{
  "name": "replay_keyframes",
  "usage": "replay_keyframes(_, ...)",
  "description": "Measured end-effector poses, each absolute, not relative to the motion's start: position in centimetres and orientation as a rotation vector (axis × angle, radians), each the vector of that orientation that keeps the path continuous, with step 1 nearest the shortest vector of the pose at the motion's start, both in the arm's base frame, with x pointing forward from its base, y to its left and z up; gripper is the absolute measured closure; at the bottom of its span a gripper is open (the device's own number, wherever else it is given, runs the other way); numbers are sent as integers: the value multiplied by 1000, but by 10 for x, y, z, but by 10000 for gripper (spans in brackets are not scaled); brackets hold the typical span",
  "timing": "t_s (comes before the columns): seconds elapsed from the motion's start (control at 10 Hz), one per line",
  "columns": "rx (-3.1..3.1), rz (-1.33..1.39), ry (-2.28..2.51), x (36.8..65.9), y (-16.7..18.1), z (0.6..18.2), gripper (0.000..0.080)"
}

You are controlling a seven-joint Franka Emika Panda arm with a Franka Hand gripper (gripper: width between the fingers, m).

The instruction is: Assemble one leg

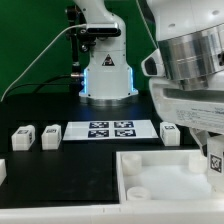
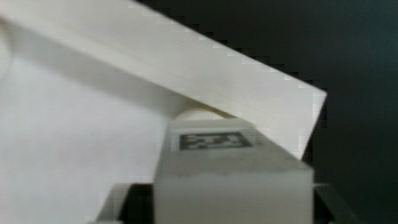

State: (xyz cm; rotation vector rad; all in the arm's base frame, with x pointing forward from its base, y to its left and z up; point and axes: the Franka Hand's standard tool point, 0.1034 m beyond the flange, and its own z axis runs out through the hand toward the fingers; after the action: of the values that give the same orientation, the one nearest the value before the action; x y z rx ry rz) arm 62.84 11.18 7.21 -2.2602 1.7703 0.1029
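White plastic filled the nearest part of the scene: the large walled piece (image 1: 160,157) lay at the front of the black table (image 1: 40,105). Over its corner on the exterior view's right hung the gripper (image 1: 212,150), under the thick silver wrist of the arm (image 1: 190,50). Of the leg (image 1: 216,158) one side with its tag showed there, at the edge of the picture.

In the wrist view the gripper (image 2: 221,205) was clamped on the leg (image 2: 217,140). The small white block stood between the two dark fingers (image 2: 128,205), one at each side of it, and its square black-and-white tag faced the camera. The far end of the leg met the white surface of the walled piece (image 2: 89,120); whether it really touched there, I cannot tell.

Farther back on the table, a second leg (image 1: 170,133) stood just beside the end of the marker board (image 1: 110,130) on the exterior view's right. The marker board lay flat in the middle. On the exterior view's left, a third leg (image 1: 50,136) and a fourth leg (image 1: 22,138) stood near each other but apart.

Behind everything was the base of the arm (image 1: 108,75) with a blue light on it, in front of a green wall
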Motion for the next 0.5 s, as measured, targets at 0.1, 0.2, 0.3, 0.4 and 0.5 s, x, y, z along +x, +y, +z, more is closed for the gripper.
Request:
replay_keyframes(0.1, -2201, 111, 1845, 628, 113, 72, 505)
replay_keyframes(0.2, -2167, 118, 1886, 629, 114, 72, 505)
replay_keyframes(0.3, -2178, 116, 1873, 628, 114, 72, 431)
replay_keyframes(0.4, -2193, 114, 1855, 628, 114, 72, 431)
replay_keyframes(0.5, -2232, 105, 1805, 628, 114, 72, 250)
